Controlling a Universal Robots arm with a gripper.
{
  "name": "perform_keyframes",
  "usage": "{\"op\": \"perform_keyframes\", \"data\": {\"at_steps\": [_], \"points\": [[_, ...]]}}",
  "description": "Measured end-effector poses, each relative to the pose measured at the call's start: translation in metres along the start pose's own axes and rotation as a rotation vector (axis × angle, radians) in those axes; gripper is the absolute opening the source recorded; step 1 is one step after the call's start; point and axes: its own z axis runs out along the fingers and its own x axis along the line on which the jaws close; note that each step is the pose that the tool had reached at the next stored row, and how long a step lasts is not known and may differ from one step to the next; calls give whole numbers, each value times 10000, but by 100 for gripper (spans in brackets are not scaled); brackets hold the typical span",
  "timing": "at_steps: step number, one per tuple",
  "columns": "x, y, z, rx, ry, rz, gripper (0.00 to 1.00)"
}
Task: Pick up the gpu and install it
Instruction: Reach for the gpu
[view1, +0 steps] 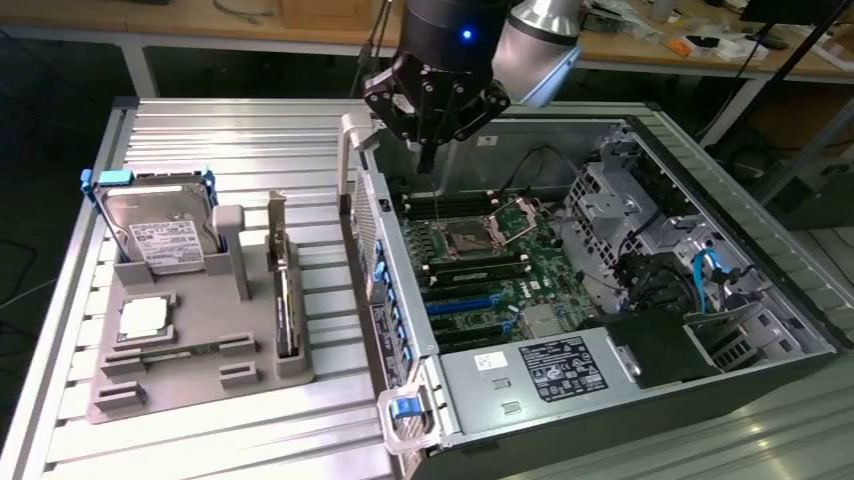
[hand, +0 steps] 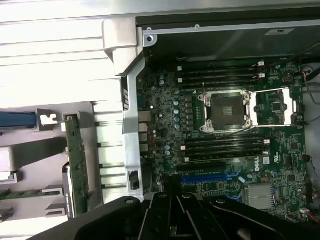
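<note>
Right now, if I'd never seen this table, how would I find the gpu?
Find the big open computer case, then the grey holder beside it, on the exterior view's left. The gpu is the thin dark card standing on edge along the holder's side nearest the case. Unlike the silver hard drive with blue handles and the flat square chip, it is skinny.

I count one gpu (view1: 283, 300); one hard drive (view1: 163, 235); one square chip (view1: 144, 317); one grey holder (view1: 200, 375) carrying all three; one open computer case (view1: 561, 420); one gripper (view1: 427, 165), mine.
</note>
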Motion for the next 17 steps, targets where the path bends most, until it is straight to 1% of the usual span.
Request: {"op": "perform_keyframes", "data": {"at_steps": [10,11,12,17], "points": [[310,-34,-9,-4,0,2,11],[351,-39,-10,-4,1,1,11],[421,-47,-13,-4,2,1,11],[604,-68,-17,-8,0,0,11]]}}
